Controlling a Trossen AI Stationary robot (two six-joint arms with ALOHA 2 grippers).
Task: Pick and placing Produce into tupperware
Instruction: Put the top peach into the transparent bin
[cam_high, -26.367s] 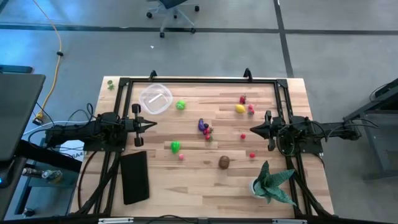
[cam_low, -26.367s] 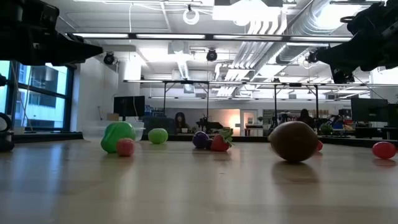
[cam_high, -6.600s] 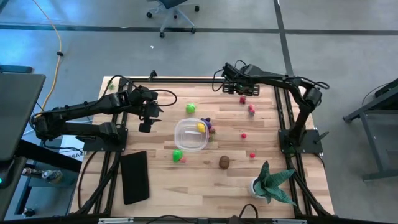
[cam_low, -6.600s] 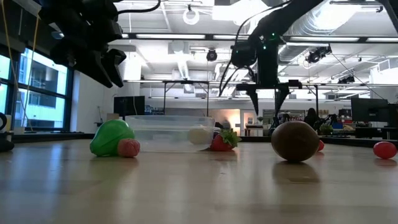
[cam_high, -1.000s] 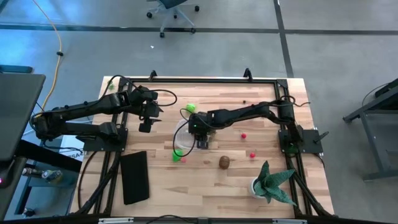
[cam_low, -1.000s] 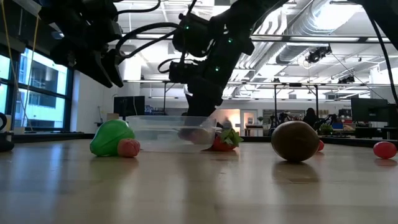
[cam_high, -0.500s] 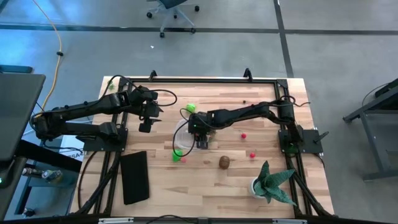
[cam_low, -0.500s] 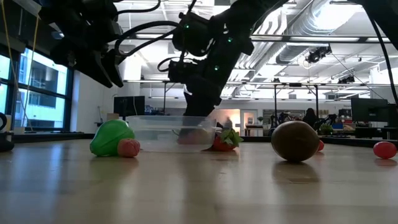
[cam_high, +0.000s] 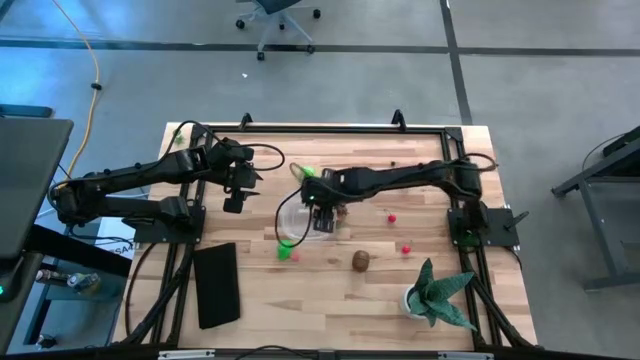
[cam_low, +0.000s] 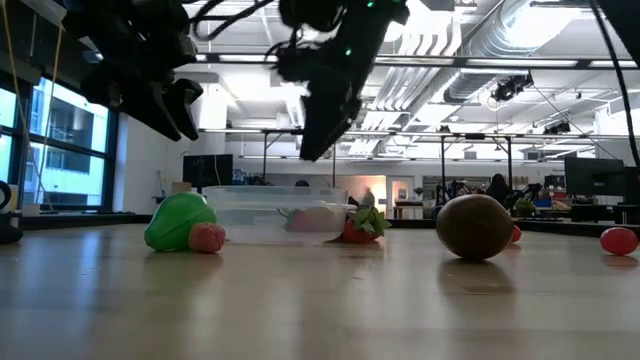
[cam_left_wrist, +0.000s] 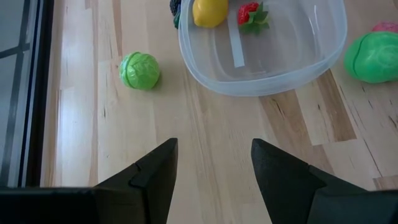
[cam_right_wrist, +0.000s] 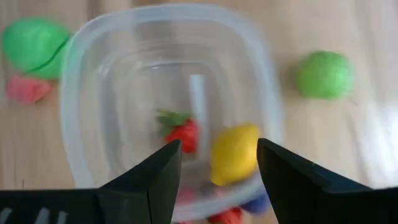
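The tupperware (cam_right_wrist: 168, 106) sits mid-worktop (cam_high: 400, 290), a clear thin-walled tub that looks light and likely to skate if nudged at the rim. Inside it lie a yellow lemon (cam_right_wrist: 233, 152) and a strawberry (cam_right_wrist: 181, 134), the lemon against one wall and the strawberry just beside it.

Outside, a round green piece (cam_left_wrist: 139, 70) rests near one side, a larger green pepper-like piece (cam_left_wrist: 374, 56) with a pink piece (cam_right_wrist: 26, 88) beside it sits on the other, and a brown kiwi-like fruit (cam_high: 360, 261) lies well apart toward the potted plant (cam_high: 438, 295).

These toys look hard, smooth and light, so they would probably roll. A hold across the widest middle seems safest.

The right gripper (cam_right_wrist: 211, 171) hangs over the tub with jaws parted and nothing between them. The left gripper (cam_left_wrist: 211, 165) waits above bare wood near the tub, also spread and empty.

A second ago the right gripper was low in the tub. It has since lifted clear, and the strawberry rests on the tub floor.
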